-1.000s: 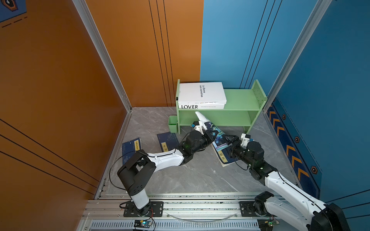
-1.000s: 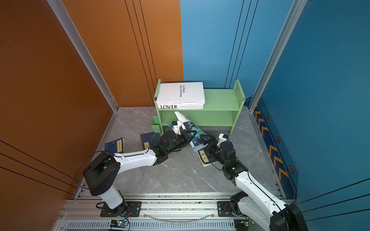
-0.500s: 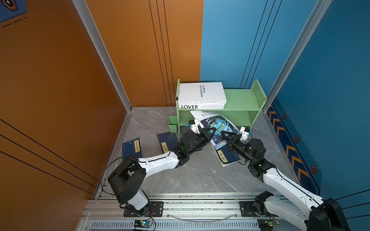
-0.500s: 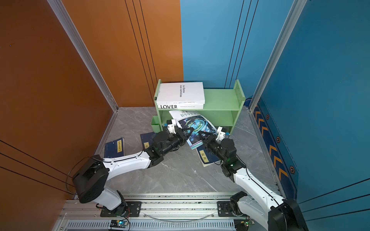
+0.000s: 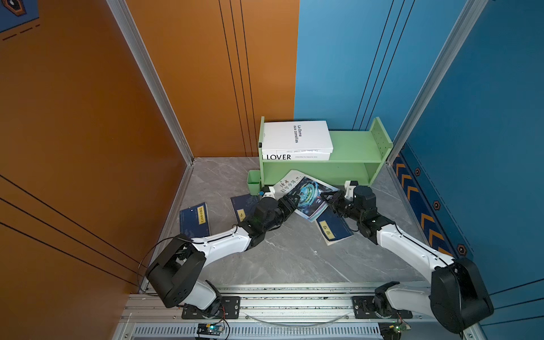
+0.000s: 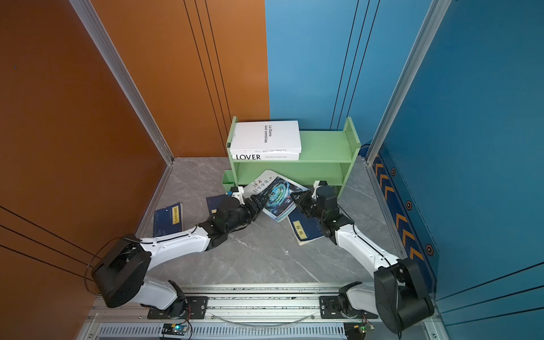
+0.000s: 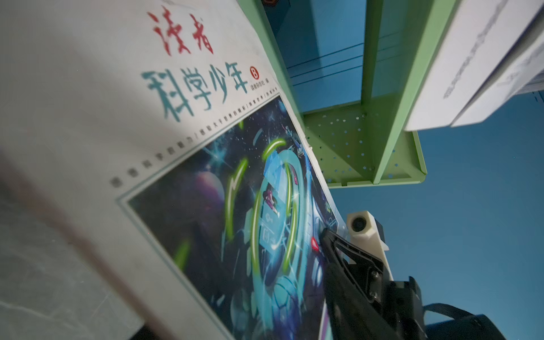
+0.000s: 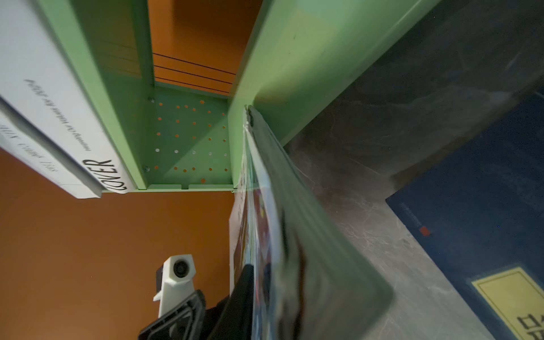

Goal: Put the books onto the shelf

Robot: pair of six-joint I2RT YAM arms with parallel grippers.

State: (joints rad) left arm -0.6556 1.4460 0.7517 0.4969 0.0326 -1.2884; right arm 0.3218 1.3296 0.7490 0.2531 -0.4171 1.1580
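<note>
The tilted magazine [image 5: 307, 195] leans across the front of the shelf's [image 5: 350, 144] lower tier; the upper tier lies open beside the white books [image 5: 294, 135].

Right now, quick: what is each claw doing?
Left gripper: open, jaws spread at one edge of the teal magazine.
Right gripper: shut on the magazine's opposite edge.

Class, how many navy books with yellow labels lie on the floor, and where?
3 navy books: one beside the orange wall; one partly under the left arm; one partly under the right arm, beside the magazine. More may be hidden.
</note>
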